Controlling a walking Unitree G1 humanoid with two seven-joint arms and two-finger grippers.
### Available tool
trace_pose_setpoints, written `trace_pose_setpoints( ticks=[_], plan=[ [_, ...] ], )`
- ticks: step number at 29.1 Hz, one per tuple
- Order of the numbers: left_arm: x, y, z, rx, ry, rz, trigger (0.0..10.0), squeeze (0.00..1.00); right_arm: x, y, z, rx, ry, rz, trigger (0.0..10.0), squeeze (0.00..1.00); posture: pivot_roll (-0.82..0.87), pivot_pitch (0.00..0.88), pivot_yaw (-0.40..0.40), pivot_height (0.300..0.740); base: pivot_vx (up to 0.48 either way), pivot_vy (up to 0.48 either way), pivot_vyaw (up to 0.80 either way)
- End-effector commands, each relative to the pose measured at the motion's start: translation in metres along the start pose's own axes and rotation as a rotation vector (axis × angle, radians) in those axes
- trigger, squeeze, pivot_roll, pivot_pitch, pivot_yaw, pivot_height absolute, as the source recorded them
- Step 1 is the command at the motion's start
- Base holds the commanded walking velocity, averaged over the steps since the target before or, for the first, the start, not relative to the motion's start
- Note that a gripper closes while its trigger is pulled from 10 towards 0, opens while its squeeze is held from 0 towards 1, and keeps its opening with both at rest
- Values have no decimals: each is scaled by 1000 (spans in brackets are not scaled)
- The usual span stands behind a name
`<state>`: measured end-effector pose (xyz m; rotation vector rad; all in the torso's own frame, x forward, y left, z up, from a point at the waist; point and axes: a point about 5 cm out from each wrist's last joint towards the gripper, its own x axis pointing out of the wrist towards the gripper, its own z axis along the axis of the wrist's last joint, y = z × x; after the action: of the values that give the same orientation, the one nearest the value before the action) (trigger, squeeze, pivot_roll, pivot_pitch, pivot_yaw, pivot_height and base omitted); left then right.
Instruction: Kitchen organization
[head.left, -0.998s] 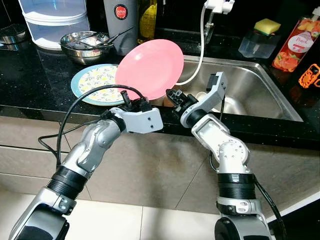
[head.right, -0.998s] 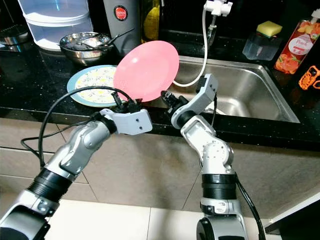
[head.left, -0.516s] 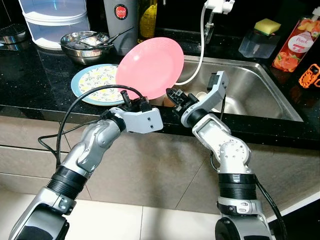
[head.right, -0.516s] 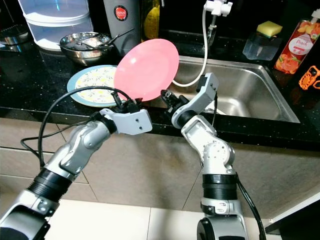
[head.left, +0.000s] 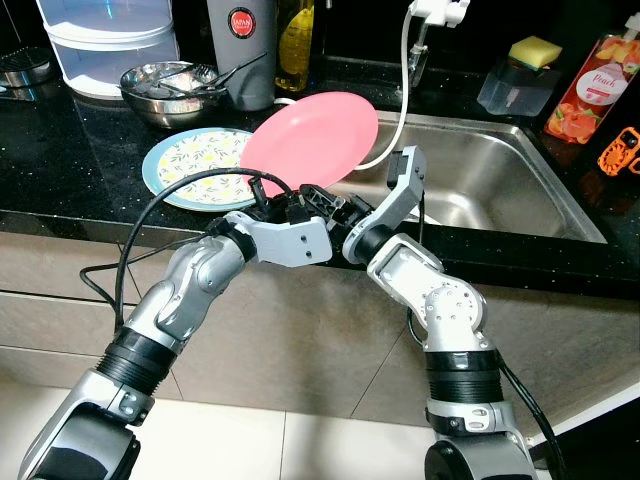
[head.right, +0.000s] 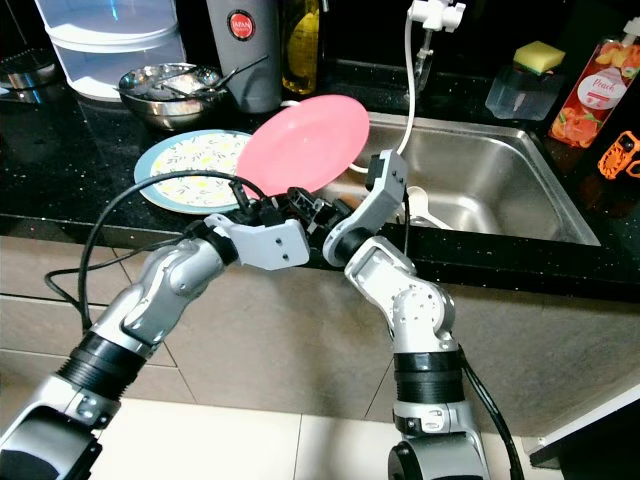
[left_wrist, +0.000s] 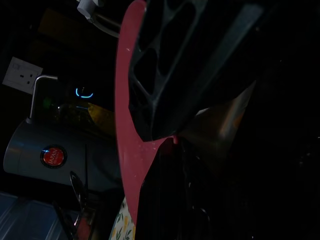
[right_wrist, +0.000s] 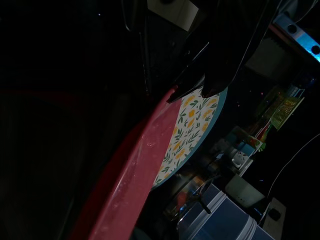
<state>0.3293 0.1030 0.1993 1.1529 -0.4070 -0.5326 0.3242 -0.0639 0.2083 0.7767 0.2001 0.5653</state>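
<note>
I have both grippers meeting at the near rim of the pink plate: the left gripper and the right gripper each look clamped on its edge, holding it tilted above the counter between the flowered plate on the left and the sink on the right. I judge the job midway: this plate isn't yet stacked.

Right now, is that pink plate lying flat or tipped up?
Tipped up. The pink plate slants over the counter edge, its lower rim held by the left pincer and right pincer.
</note>
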Motion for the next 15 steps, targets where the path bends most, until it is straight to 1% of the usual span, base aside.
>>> trace_pose_setpoints(
  ticks=[1,2,3,5,6,7,9,11,12,13,14,15],
  plan=[
    [3,-5,7,1,-30,-17,0,0,1,-2,0,-1,11,-8,10000,0,184,0,-82,740,0,0,0],
    [3,-6,8,1,-36,-20,0,0,2,-4,0,3,4,-38,10000,0,184,0,-82,740,0,0,0],
    [4,-7,10,0,-43,-22,0,0,4,-11,1,1,-9,-101,10000,0,184,0,-83,740,0,0,0],
    [4,-8,12,-1,-52,-24,0,0,6,-20,3,2,-31,-187,10000,0,184,0,-83,740,0,0,0],
    [4,-8,12,-1,-52,-24,0,0,6,-20,3,2,-31,-187,10000,0,184,0,-83,740,0,0,0],
    [4,-9,13,-1,-55,-25,0,0,6,-24,5,5,-48,-218,10000,0,184,0,-83,740,0,0,0],
    [4,-9,13,-1,-55,-25,0,0,6,-24,5,5,-48,-218,10000,0,184,0,-83,740,0,0,0],
    [4,-11,15,-4,-63,-34,0,0,7,-28,11,35,-105,-247,10000,0,184,0,-83,740,0,0,0],
    [4,-11,15,-4,-63,-34,0,0,7,-28,11,35,-105,-247,10000,0,184,0,-83,740,0,0,0],
    [4,-14,17,-7,-72,-45,0,0,9,-28,16,59,-143,-255,10000,0,185,0,-82,740,0,0,0],
    [4,-14,17,-7,-72,-45,0,0,9,-28,16,59,-143,-255,10000,0,185,0,-82,740,0,0,0],
    [4,-16,18,-11,-78,-55,0,0,11,-26,19,81,-165,-247,10000,0,185,0,-82,740,0,0,0]
  ],
)
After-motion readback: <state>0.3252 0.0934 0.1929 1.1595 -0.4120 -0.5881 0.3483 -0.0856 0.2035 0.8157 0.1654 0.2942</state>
